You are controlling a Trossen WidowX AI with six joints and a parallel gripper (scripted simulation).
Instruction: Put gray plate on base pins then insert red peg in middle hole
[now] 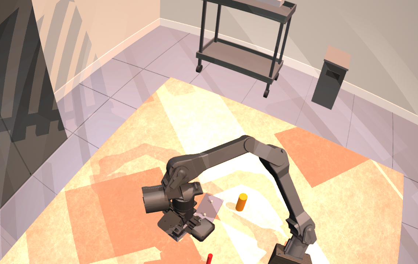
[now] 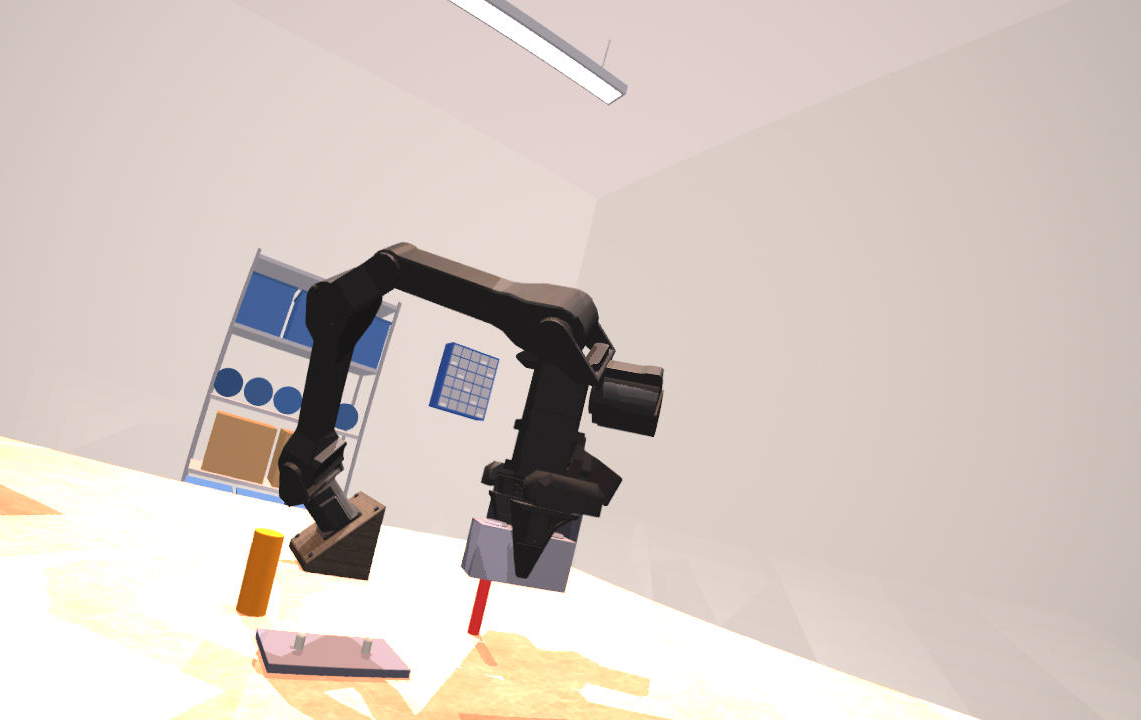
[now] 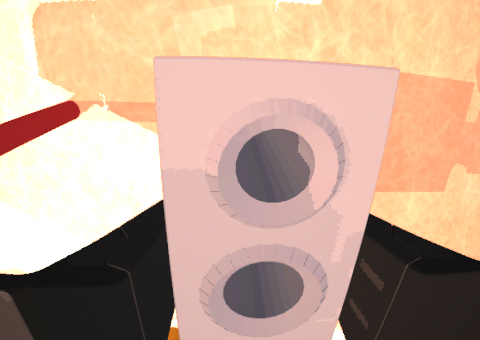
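Note:
The gray plate [image 2: 493, 557] [image 3: 187, 115] is a thick block with round holes; two show in the wrist view. My gripper [image 1: 184, 230] [image 2: 533, 557] [image 3: 249, 200] is shut on it, one finger on each long side, and holds it above the table. In the top view the gripper hides most of the plate. The flat base [image 1: 216, 205] [image 2: 332, 660] lies beside and below the held plate, its two short pins upright and bare. The red peg [image 1: 209, 259] [image 2: 479, 610] [image 3: 37, 124] stands apart on the table; in the exterior view the plate hides its top.
An orange cylinder [image 1: 241, 202] [image 2: 259, 574] stands upright near the base, on the side toward the arm's wooden mount [image 2: 346, 548]. A wheeled cart [image 1: 240, 59] and a dark bin [image 1: 326, 88] stand on the floor beyond the table. Shelves are behind in the exterior view.

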